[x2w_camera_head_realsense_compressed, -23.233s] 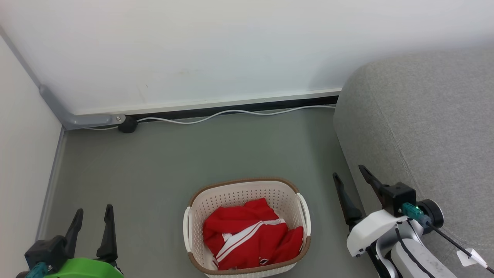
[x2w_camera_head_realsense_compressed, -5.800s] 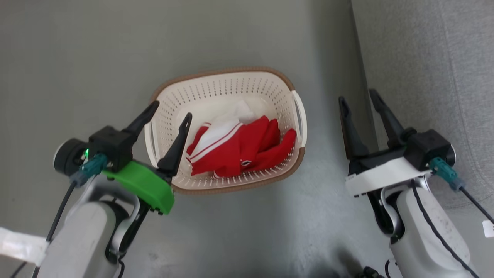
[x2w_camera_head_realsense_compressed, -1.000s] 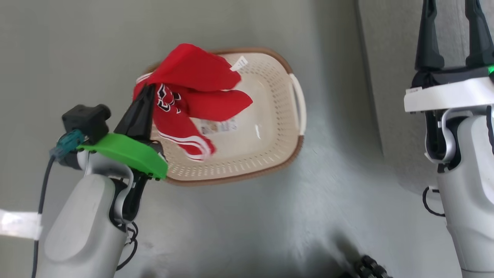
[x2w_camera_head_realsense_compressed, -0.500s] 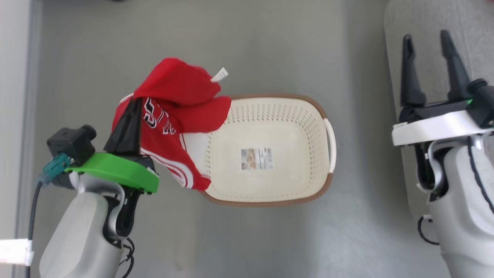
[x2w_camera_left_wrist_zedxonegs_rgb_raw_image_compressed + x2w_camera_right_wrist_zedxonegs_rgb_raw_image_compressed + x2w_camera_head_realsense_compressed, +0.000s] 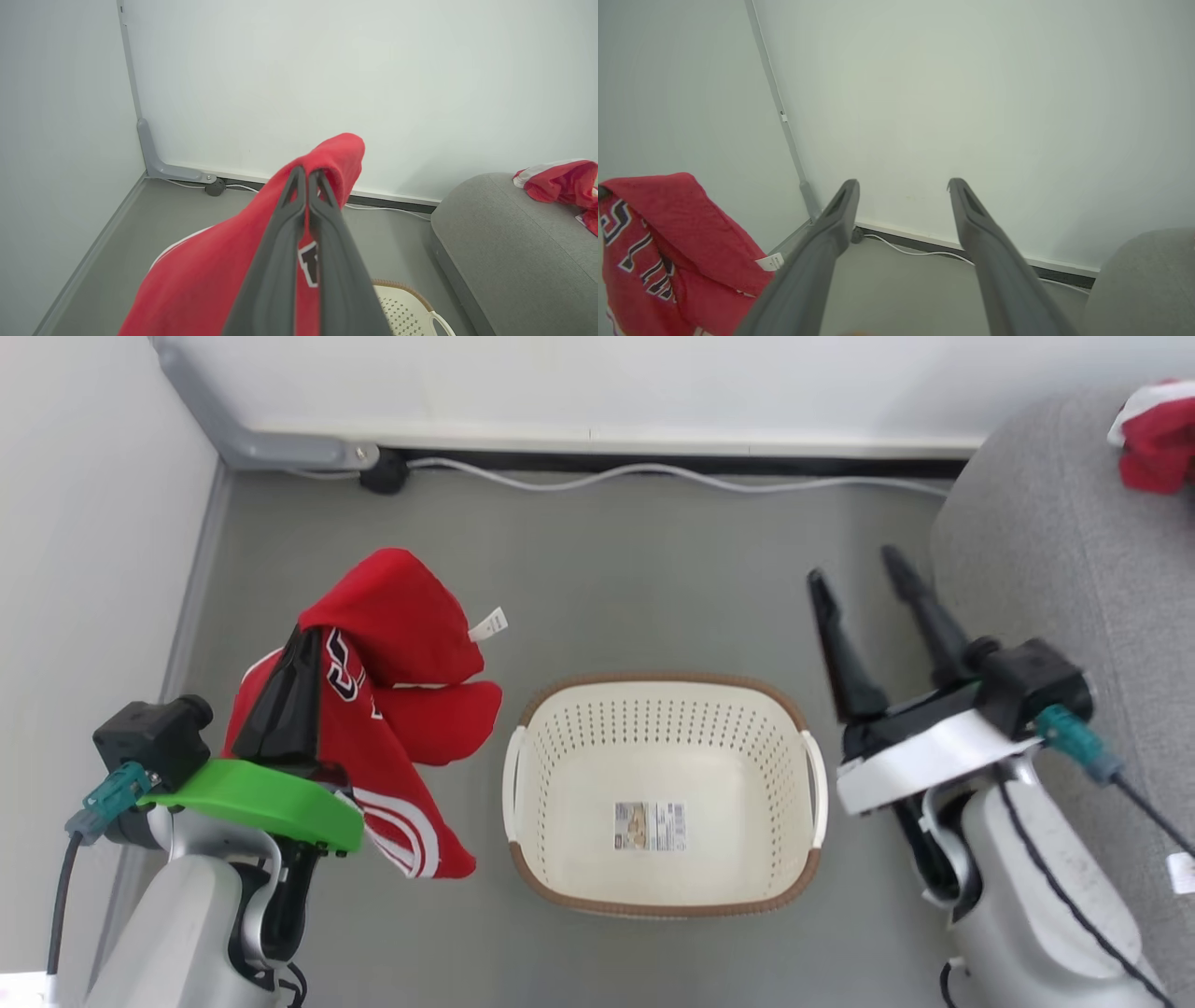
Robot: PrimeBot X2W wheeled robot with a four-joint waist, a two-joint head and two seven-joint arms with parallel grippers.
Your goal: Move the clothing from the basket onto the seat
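Now the soft red striped jersey [image 5: 392, 616] is pinched by the left gripper [image 5: 306, 175], left of the empty cream plastic basket [image 5: 653, 683]; the right gripper [image 5: 854, 565] is spread. Its hanging tail could be caught there before the grey fabric seat [image 5: 1055, 541] is reached.

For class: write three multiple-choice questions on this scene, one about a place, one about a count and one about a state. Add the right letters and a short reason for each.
1. The jersey hangs:
A. left of the basket
B. inside it
C. right of it

2. Garments in the basket:
A. none
B. one
C. two

3. The left end effector is:
A. open and empty
B. shut on the jersey
C. shut and empty

Answers:
1 A, it hangs clear of the rim on that side.
2 A, the basket's bottom shows only a label.
3 B, its jaws are closed on the red cloth.
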